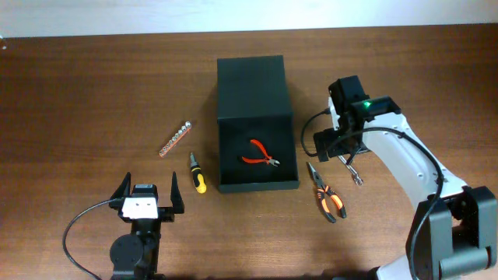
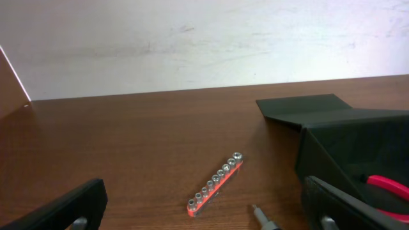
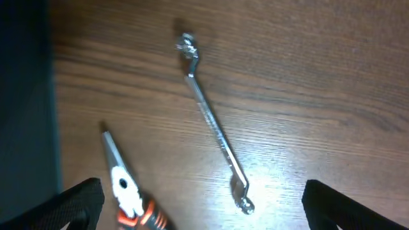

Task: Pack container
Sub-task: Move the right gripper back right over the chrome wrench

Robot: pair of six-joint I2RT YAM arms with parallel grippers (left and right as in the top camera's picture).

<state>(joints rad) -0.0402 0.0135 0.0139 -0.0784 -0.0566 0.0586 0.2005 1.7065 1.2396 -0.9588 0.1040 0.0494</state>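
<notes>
The container (image 1: 257,148) sits at the middle of the worktop (image 1: 78,93), a dark green-black matte rectangular box. Its flap lid (image 1: 252,85) is folded back flat toward 12 o'clock. Inside, on the dark floor, lies one pair of red-handled cutters (image 1: 259,153); nothing else shows in it.

On the brown wood-grain worktop, at 9 o'clock from the box, a red rail of small shiny sockets (image 1: 175,140) lies on a slant. Closer in, at 8 o'clock, is a stubby yellow-and-black screwdriver (image 1: 198,173). At 4 o'clock from the box lie orange-and-black needle-nose pliers (image 1: 327,194), with a thin silver wrench (image 3: 214,124) just beyond them.

The right pincer (image 3: 203,188) hangs over the wrench, its fingers spread wide and released, with the container near at its 9 o'clock. The left pincer (image 1: 149,187) is also spread wide and grasps nothing, with the container well apart at its 2 o'clock.
</notes>
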